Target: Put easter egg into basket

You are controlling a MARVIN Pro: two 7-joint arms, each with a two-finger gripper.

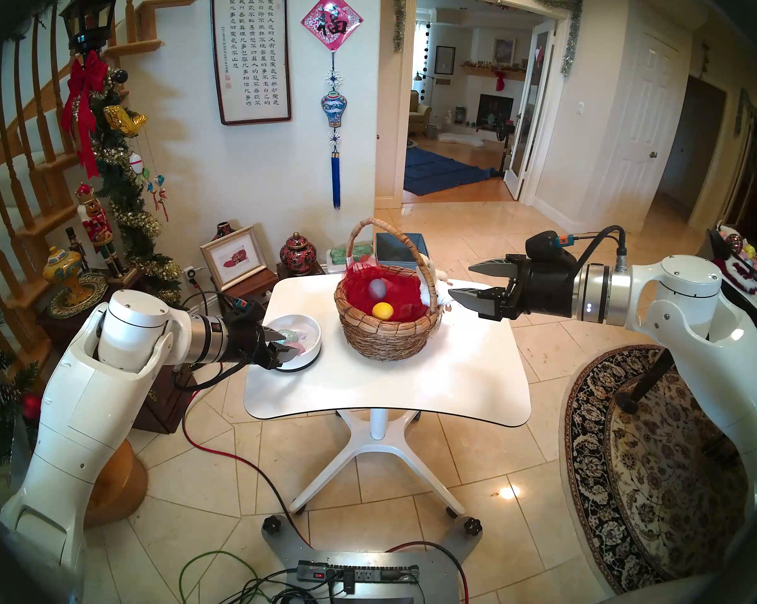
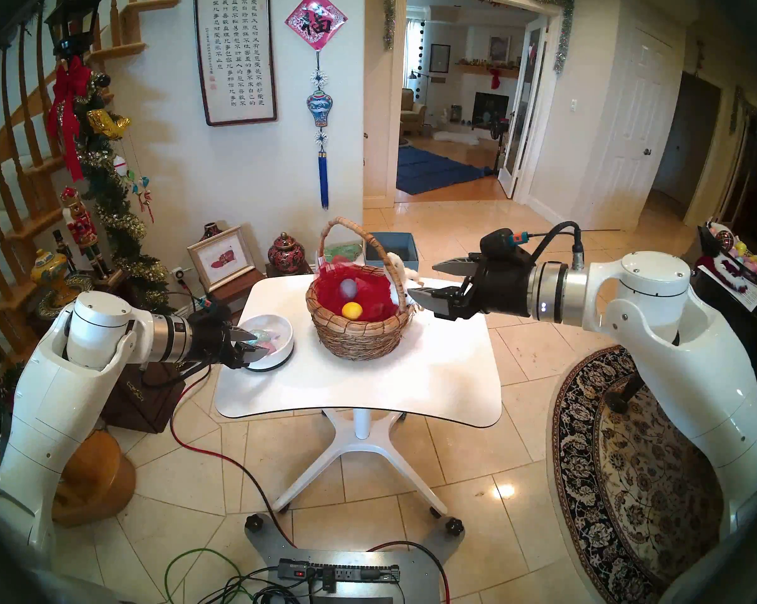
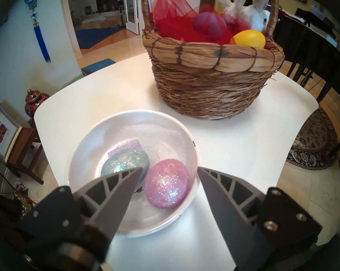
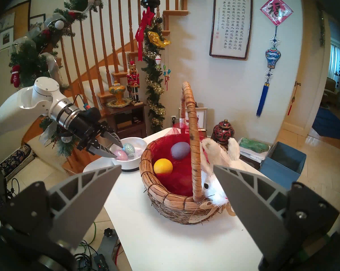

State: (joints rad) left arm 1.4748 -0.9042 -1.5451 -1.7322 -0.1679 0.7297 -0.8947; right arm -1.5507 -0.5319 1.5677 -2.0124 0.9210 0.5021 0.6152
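My left gripper (image 3: pixel 170 168) hangs over the near rim of the white bowl (image 3: pixel 186 135), its jaws parted with nothing between them, the two fingertips straddling the pink glitter egg (image 3: pixel 166 183) without, as far as I can judge from the wrist view, touching it. Just beside that egg, also in the bowl, lies a silvery blue glitter egg (image 3: pixel 124 163), partly hidden behind one of my fingers (image 3: pixel 118 188). The bowl sits on the white table (image 1: pixel 411 385), near the basket (image 1: pixel 387 335) on its left side. The basket stands upright near the table's middle, red mesh lining it (a yellow egg (image 1: pixel 382 310) and a purple egg (image 1: pixel 377 288) already lie inside), with a white plush bunny (image 4: pixel 214 178) on its rim. My right gripper (image 1: pixel 466 280) hovers on the other side of the basket, near the bunny, jaws spread wide and empty.
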